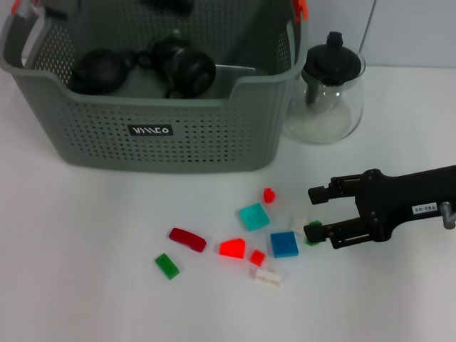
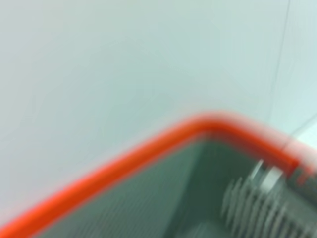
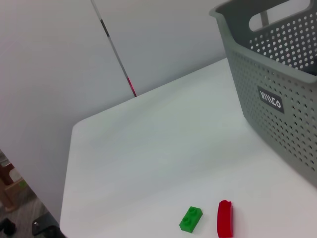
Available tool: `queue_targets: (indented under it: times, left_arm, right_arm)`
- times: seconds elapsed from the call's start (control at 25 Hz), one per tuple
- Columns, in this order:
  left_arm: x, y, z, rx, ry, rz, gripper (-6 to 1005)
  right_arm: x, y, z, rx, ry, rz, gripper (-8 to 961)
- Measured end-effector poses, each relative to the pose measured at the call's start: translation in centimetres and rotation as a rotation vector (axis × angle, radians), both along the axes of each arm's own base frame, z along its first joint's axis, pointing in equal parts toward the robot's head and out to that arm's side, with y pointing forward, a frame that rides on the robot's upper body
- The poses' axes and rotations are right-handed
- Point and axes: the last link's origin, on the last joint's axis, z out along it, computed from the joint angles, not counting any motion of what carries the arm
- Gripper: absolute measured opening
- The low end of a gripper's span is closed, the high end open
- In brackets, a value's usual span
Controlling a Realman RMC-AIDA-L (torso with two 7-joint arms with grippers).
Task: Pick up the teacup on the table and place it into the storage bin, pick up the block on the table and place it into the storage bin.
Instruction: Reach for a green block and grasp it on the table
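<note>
Bin: storage bin [image 1: 171, 135] stands at the back left of the table [image 1: 85, 285], with dark teaware [image 1: 178, 68] already lying inside; I judge the teacup half of the job done.
Blocks: a scatter of small pieces lies in front of the bin, among them a blue block [image 1: 283, 244], a teal block [image 1: 254, 216], a dark red curved piece [image 1: 187, 239] and a green brick [image 1: 167, 266]; none is in the bin that I can see.
Right gripper [image 1: 313, 212]: low over the table at the right edge of the scatter, jaws spread, holding nothing, a small green piece [image 1: 314, 234] just beside its lower finger.
Left arm: seen from the head only as dark blurs at the top edge; its wrist camera shows only the orange rim [image 2: 124, 161] of the bin, so I cannot tell its grip.
Bystander: glass teapot [image 1: 326, 92] sits right of the bin.
Remaining: grasp a block, carry it over, drop it in.
</note>
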Motion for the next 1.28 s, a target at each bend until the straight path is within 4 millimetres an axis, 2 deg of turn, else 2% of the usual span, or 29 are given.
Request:
queue_targets:
  times: [0.12,0.16,0.32,0.56,0.72,1.04,1.28]
  left_arm:
    - [0.5,-2.1,2.2,-0.027,-0.199,-0.059,730]
    - [0.4,-3.3,3.1,-0.051,-0.297,-0.104,731]
    - [-1.0,-6.8,3.6,-0.152,-0.446,-0.229,733]
    - [-5.0,-12.8,1.1,-0.341,-0.436,-0.385,732]
    - [-8.0,-15.6,-1.3,-0.454,-0.436,-0.437,731]
    - [-13.3,-17.5,-5.8,-0.527,-0.442,-0.481,727]
    - [-15.2,-17.6,-7.8,-0.454,-0.386,-0.482,726]
  right_arm:
    - [0.1,0.0,0.2,0.002,-0.002,0.003,833]
    - [0.1,0.0,0.2,0.001,-0.001,0.005,832]
    - [0.1,0.0,0.6,0.000,0.006,0.010,832]
    - [0.2,0.2,1.1,0.005,0.000,0.006,832]
    - [0.3,0.4,1.4,0.007,-0.022,0.011,832]
    - [0.3,2.1,1.9,0.006,-0.211,0.002,833]
    - [-0.5,3.3,0.7,0.030,-0.365,0.018,833]
